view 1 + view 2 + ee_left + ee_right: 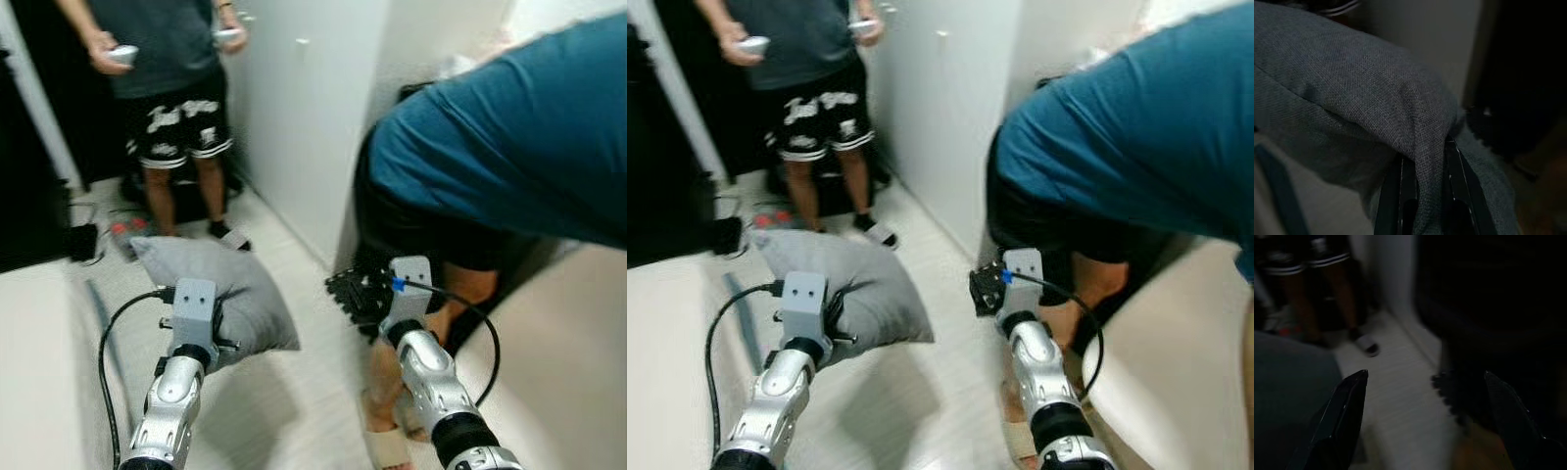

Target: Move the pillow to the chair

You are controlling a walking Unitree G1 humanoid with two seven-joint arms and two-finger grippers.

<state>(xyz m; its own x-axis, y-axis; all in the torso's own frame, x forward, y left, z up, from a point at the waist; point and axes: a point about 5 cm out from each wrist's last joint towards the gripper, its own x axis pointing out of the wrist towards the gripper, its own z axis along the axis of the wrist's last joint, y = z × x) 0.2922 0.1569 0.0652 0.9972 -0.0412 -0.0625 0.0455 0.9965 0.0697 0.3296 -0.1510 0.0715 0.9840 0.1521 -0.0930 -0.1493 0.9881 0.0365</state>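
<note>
Head views: my left gripper (217,315) holds the grey pillow (220,284) off the pale floor (294,392), out ahead of my left arm; the pillow hangs tilted, one corner raised toward the standing person (171,78), the opposite corner pointing toward my right arm. That person, in dark shorts, stands at the far end of the narrow passage with a white controller (122,54) in each hand. A second person in a teal shirt (509,147) bends over on my right, just beside a white wall panel (304,108).

Left wrist view: here alone the grasp can be read. A fold of the pillow's woven fabric (1376,107) runs down between my two black fingers (1398,196), and the jaws are closed tight upon it, cloth bulging over both.

Right wrist view: dim, but it shows my right gripper (1425,421) with its jaws spread wide and nothing between them; the floor and the standing person's legs lie beyond, with the pillow's edge (1288,382) near one finger yet apart from it.

Pose: both silver forearms reach forward and almost level, the left wrist level with the pillow's lower edge, the right gripper (988,290) held near the bending person's leg (392,372).
</note>
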